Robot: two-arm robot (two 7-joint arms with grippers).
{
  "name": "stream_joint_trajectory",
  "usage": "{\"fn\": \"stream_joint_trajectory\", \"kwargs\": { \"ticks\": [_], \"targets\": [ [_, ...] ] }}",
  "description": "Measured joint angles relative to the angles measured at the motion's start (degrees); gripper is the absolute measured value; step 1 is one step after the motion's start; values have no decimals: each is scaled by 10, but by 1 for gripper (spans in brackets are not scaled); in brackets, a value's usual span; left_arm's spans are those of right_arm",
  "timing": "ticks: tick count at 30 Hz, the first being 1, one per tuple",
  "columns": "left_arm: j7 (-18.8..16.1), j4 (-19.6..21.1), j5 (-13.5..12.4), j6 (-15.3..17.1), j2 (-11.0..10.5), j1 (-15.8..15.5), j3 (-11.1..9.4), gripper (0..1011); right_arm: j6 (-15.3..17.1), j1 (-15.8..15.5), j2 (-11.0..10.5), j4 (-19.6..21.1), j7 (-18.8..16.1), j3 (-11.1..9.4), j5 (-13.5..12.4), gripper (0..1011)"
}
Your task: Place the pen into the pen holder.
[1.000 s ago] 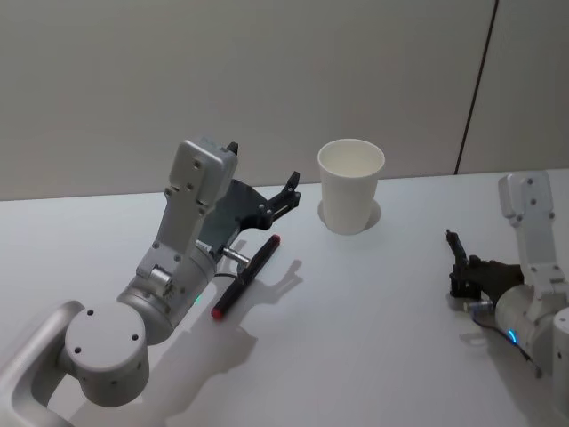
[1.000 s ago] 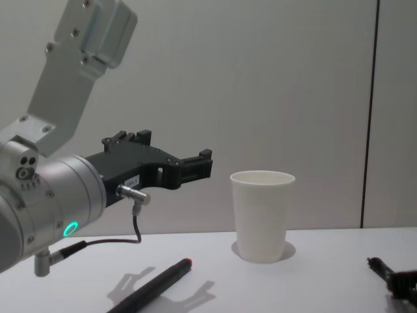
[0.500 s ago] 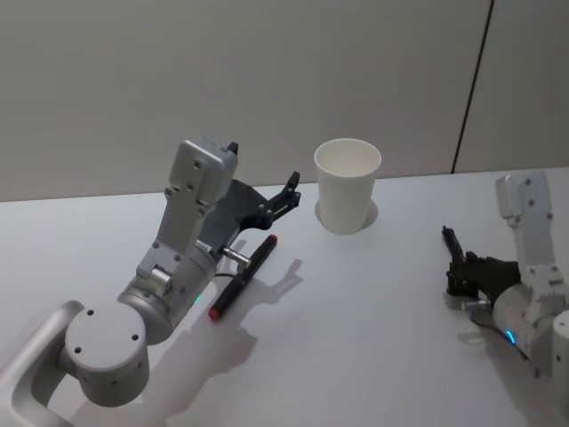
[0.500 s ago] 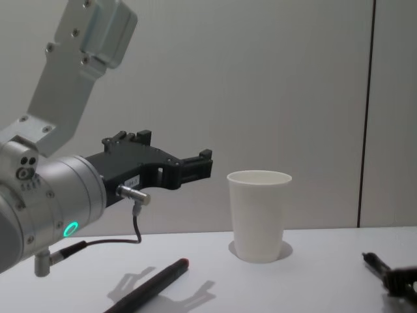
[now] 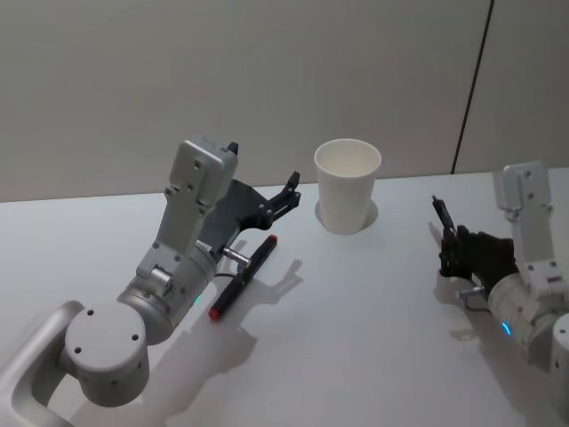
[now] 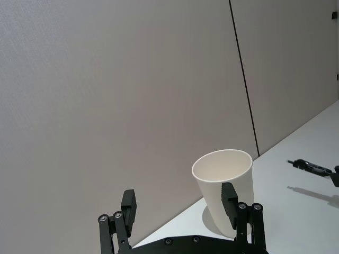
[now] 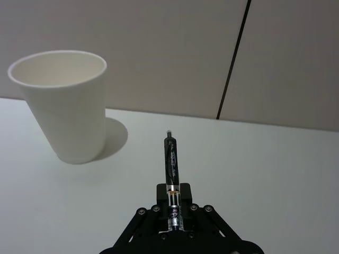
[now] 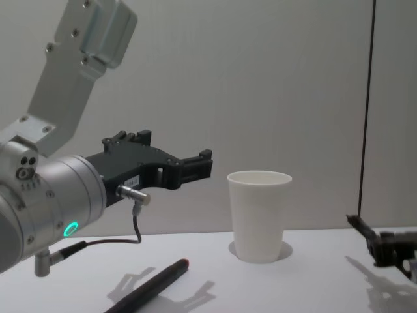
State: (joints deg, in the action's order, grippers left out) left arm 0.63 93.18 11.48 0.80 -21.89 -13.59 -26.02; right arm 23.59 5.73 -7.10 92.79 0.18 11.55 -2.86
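The pen holder, a white paper cup (image 5: pixel 347 187), stands upright at the back of the table (image 5: pixel 356 347); it also shows in the right wrist view (image 7: pixel 66 106) and the chest view (image 8: pixel 258 215). My right gripper (image 7: pixel 172 200) is shut on a black pen (image 7: pixel 170 156) whose tip points toward the cup. In the head view that gripper (image 5: pixel 453 253) hangs just above the table, right of the cup. My left gripper (image 5: pixel 289 192) stands open in the air left of the cup, with nothing between its fingers (image 6: pixel 229 197).
A second black pen with a red end (image 5: pixel 244 277) lies on the table under the left arm, left of the cup. A grey wall with a dark vertical seam (image 5: pixel 471 89) runs behind the table.
My right gripper has risen off the table and moved a little left toward the cup, with the pen in it. The left arm has not moved.
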Motion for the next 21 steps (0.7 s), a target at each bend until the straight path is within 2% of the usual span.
{"fn": "stream_joint_trajectory", "kwargs": {
  "ticks": [8, 21],
  "targets": [
    [0, 0, 0, 0, 0, 0, 0, 1001, -63, 2, -1, -2, -14, 2, 16, 131],
    [0, 0, 0, 0, 0, 0, 0, 1001, -191, 25, 3, -28, -37, 4, 45, 131]
  ]
}}
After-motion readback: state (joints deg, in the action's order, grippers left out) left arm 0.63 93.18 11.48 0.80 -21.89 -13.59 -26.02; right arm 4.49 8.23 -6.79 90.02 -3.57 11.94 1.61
